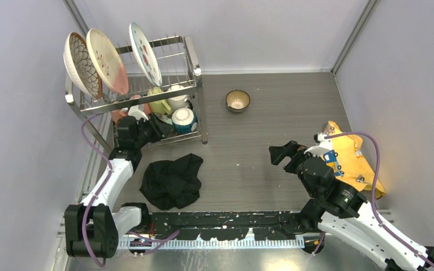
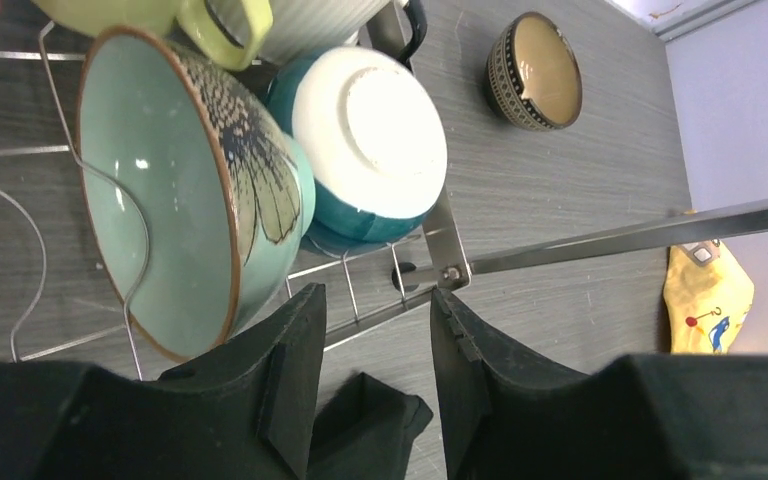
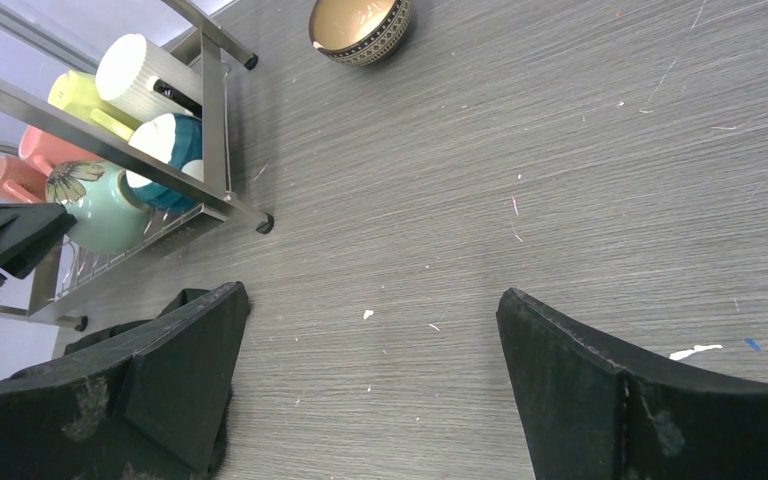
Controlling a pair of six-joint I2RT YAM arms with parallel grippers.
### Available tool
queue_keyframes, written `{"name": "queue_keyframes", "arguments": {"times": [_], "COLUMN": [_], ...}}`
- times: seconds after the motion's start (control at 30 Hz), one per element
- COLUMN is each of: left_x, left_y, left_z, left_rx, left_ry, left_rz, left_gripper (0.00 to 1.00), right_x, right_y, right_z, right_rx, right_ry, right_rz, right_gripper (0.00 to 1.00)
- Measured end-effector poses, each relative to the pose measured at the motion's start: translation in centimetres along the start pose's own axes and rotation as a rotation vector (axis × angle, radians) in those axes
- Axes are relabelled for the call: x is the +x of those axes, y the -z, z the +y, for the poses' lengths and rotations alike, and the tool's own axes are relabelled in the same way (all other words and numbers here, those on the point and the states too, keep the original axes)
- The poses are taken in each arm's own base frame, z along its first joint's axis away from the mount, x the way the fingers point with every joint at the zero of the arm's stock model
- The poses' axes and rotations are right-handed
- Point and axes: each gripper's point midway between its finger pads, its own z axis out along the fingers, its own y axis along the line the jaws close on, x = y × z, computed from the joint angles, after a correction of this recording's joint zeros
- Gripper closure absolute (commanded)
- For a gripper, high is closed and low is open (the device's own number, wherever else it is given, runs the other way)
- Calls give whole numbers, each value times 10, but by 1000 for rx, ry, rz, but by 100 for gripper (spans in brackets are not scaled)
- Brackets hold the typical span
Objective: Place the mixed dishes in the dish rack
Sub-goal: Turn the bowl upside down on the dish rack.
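Observation:
The dish rack (image 1: pixel 195 71) stands at the back left with three patterned plates (image 1: pixel 107 59) upright on its top tier. Its lower tier holds a mint-green bowl (image 2: pixel 160 200) on edge, a blue bowl (image 2: pixel 370 130) bottom out, and yellow (image 3: pixel 75 95), white (image 3: pixel 145 65) and pink (image 3: pixel 35 160) mugs. A small brown bowl (image 1: pixel 238 101) sits upright on the table to the right of the rack. My left gripper (image 2: pixel 375 297) hovers at the rack's front rail, open, with nothing between its fingers. My right gripper (image 1: pixel 281 153) is wide open over bare table, well short of the brown bowl (image 3: pixel 360 25).
A black cloth (image 1: pixel 172 180) lies crumpled in front of the rack, under the left gripper. A yellow cloth (image 1: pixel 350 158) lies at the right, beside the right arm. Grey walls close in on the left, back and right.

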Motion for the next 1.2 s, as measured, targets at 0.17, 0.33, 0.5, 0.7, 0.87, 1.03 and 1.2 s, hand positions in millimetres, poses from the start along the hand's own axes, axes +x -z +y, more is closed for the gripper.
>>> {"name": "queue_keyframes", "arguments": {"times": [0.17,0.33,0.5,0.7,0.87,1.03,1.2], "left_x": [-12,-21,-27,-29,-33,-37,-39], "left_y": [-3,-4,-4,-3,4,12,19], "left_z": [-6,-3,6,13,21,32,50], "left_rx": [27,9,-44,-95,-165,-242,-355], "left_ry": [-40,-53,-52,-47,-39,-30,-22], "left_rz": [-50,-89,-121,-131,-147,-168,-176], "left_gripper": [56,56,56,56,56,56,56], "right_x": [0,-1,0,-3,-3,-4,-6], "right_y": [0,-1,-1,1,1,2,4], "right_z": [0,3,3,4,4,5,5], "right_rx": [-1,-8,-10,-19,-21,-25,-33], "right_ry": [-1,-4,-3,-12,-14,-18,-25], "right_rz": [-1,-2,2,-8,-10,-14,-22], "right_gripper": [0,0,0,1,0,0,0]}}
